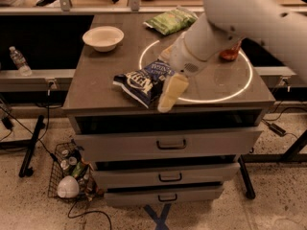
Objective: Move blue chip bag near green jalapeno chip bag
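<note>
The blue chip bag (144, 82) lies crinkled on the front middle of the grey cabinet top (96, 80), white lettering up. The green jalapeno chip bag (171, 20) lies flat at the back of the top, well apart from the blue bag. My gripper (171, 93) hangs at the end of the white arm (230, 23), just over the blue bag's right end near the front edge. Two pale fingers show, pointing down. The arm hides part of the blue bag's right side.
A white bowl (102, 37) sits at the back left of the top. A red soda can (230, 51) stands at the right, mostly hidden by the arm. A white ring is marked on the top. Drawers face front below. A wire basket (72, 174) sits on the floor.
</note>
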